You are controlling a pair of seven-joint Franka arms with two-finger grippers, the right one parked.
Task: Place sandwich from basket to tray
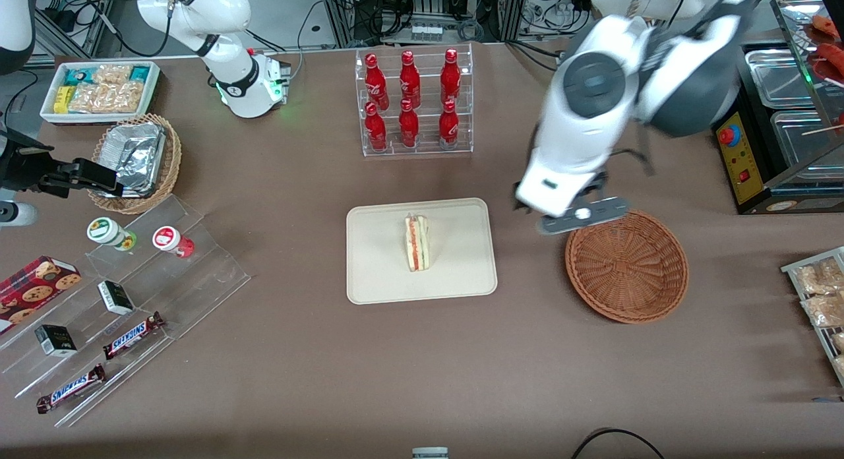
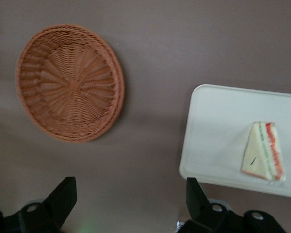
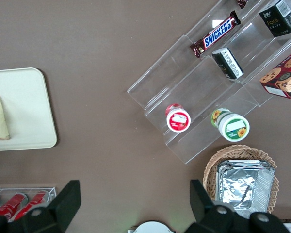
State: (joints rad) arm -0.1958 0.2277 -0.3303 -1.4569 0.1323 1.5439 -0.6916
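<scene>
The sandwich [image 1: 417, 243] [image 2: 264, 151], a pale wedge with red and green stripes, stands on its side in the middle of the cream tray [image 1: 376, 261] [image 2: 213, 126]. Beside the tray, toward the working arm's end of the table, sits the reddish-brown woven basket [image 1: 626, 266] [image 2: 70, 82], with nothing in it. My left gripper [image 1: 560, 212] [image 2: 128, 194] hangs high over the bare table between tray and basket, slightly farther from the front camera. It is open and holds nothing; both dark fingers [image 2: 63, 196] stand wide apart.
A clear rack of red bottles [image 1: 414, 103] stands farther back from the tray. Toward the parked arm's end are a stepped acrylic shelf with snacks [image 1: 132, 294], a tan basket with foil containers [image 1: 135, 162] and a white snack bin [image 1: 99, 90]. A black appliance [image 1: 771, 149] stands at the working arm's end.
</scene>
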